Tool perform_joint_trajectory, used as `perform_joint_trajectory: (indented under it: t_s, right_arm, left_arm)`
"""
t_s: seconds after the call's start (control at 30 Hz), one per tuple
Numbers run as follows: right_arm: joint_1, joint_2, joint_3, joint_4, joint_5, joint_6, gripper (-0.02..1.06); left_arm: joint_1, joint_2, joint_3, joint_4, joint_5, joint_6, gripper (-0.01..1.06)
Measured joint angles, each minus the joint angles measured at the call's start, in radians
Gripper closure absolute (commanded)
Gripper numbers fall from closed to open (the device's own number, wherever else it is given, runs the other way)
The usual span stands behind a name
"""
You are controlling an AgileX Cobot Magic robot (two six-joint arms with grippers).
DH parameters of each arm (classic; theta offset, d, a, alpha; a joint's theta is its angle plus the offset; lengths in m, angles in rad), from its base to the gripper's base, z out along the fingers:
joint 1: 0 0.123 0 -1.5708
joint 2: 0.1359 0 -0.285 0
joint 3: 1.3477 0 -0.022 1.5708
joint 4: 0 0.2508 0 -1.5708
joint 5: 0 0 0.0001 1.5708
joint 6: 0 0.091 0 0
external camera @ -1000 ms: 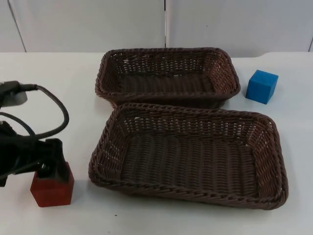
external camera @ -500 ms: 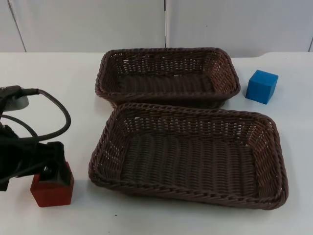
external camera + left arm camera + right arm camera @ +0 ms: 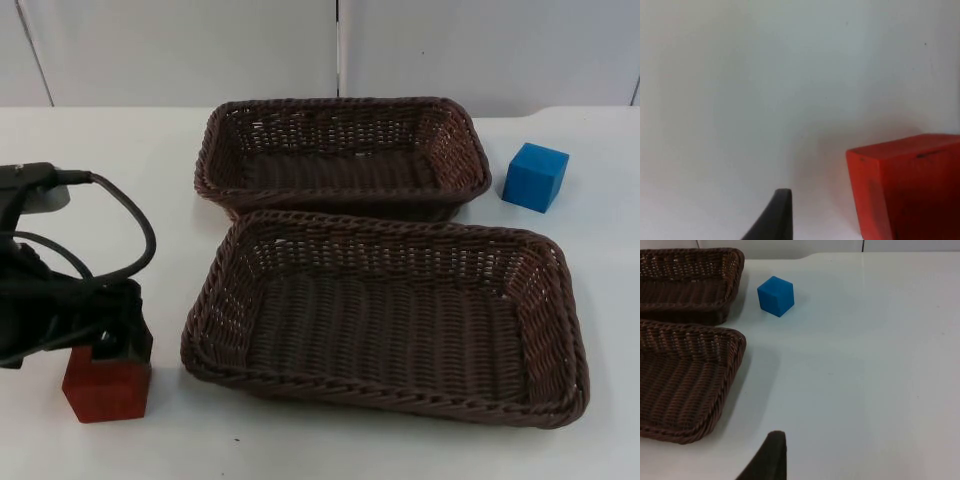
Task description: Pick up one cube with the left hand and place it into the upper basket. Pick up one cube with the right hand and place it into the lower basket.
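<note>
Our red cube (image 3: 106, 388) sits on the white surface (image 3: 120, 180) left of the lower basket (image 3: 385, 318), and the blue cube (image 3: 535, 176) beside the upper basket (image 3: 343, 153); both baskets hold nothing, so neither placement is done. Our left gripper (image 3: 112, 342) hangs low over the red cube's top, open and not gripping it; the right arm waits.

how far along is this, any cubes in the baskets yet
Nothing is done yet: the upper basket and lower basket hold no cubes. In hand: the left hand is down at the red cube, which sits on the table. Left: basketing it, then the blue cube, untouched beside the upper basket.
</note>
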Motion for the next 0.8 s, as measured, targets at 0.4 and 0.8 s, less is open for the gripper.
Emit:
perform_joint_trajectory:
  t_s: [0.4,0.8]
  right_arm:
    - [0.000,0.000,0.000,0.000,0.000,0.000,-0.01]
    - [0.000,0.000,0.000,0.000,0.000,0.000,-0.01]
  left_arm:
    - [0.000,0.099,0.000,-0.008,-0.015,0.000,0.00]
    - [-0.002,0.120,0.000,-0.008,-0.042,0.002,0.00]
